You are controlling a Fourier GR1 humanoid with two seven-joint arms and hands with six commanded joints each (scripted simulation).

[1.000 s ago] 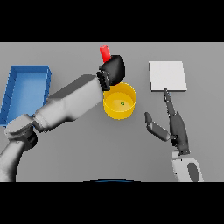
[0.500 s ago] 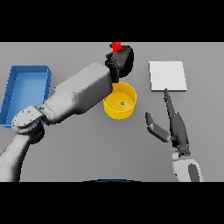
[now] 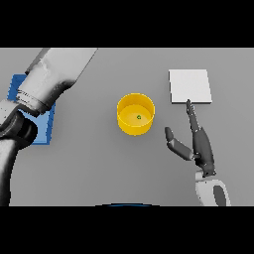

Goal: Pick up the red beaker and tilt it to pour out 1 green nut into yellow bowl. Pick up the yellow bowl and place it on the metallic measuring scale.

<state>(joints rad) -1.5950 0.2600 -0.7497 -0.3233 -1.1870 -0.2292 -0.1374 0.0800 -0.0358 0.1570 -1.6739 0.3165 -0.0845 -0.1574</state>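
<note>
Your left arm [image 3: 52,79] has swung up and away since half a second ago: its hand and the red beaker it carried then over the bowl are now both out of view past the top edge, so you cannot tell that hand's state or where the beaker is. Only the arm's white and grey shell shows, crossing the upper left and covering most of the blue tray [image 3: 43,124] at the table's left side.

The yellow bowl [image 3: 135,114] stands upright in the middle of the grey table [image 3: 99,163], unmoved, with one small green nut [image 3: 139,117] lying on its floor.

The scale [image 3: 190,86], a pale square plate, lies to the bowl's right, apart from it.

Your right hand [image 3: 198,144] rests where it was, fingers straight and spread, thumb out toward the bowl, holding nothing; its longest fingertip points at the scale's near edge.
</note>
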